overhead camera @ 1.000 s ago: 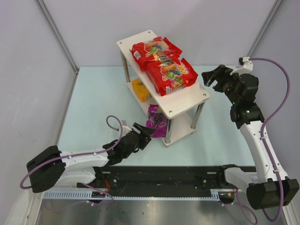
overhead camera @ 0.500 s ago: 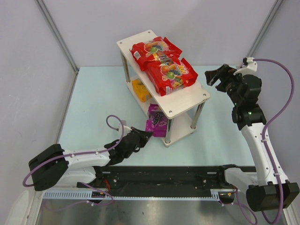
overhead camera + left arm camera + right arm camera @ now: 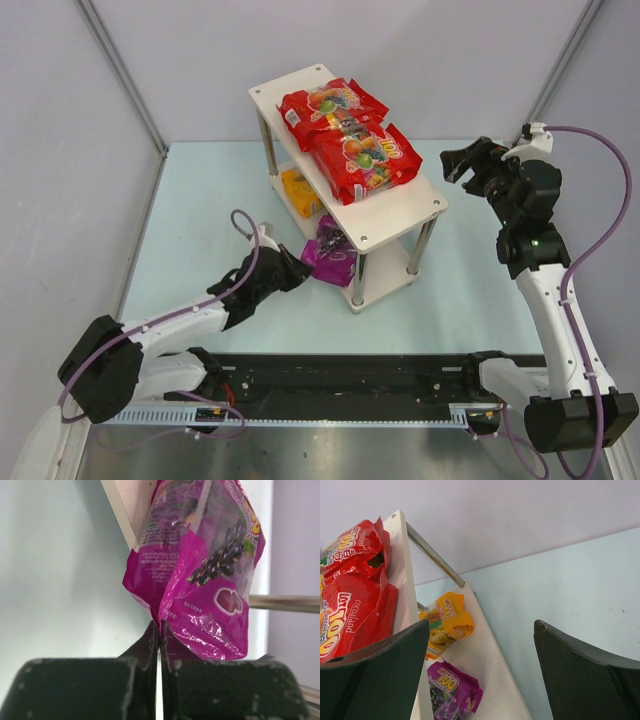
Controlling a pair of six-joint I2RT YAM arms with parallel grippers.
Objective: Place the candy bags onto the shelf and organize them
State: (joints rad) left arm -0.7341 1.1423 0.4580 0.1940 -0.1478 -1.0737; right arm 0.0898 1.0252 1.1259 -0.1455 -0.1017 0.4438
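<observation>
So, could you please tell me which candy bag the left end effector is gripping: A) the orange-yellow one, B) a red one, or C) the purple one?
C: the left wrist view shows the left end effector pinched shut on the lower edge of the purple bag, beside the shelf.

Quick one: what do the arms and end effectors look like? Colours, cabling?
The left arm and right arm have white link shells and black joints and bases. A purple cable loops loose along each. The left end effector and right end effector are black, with two flat wedge-shaped fingers. No markings legible.
</observation>
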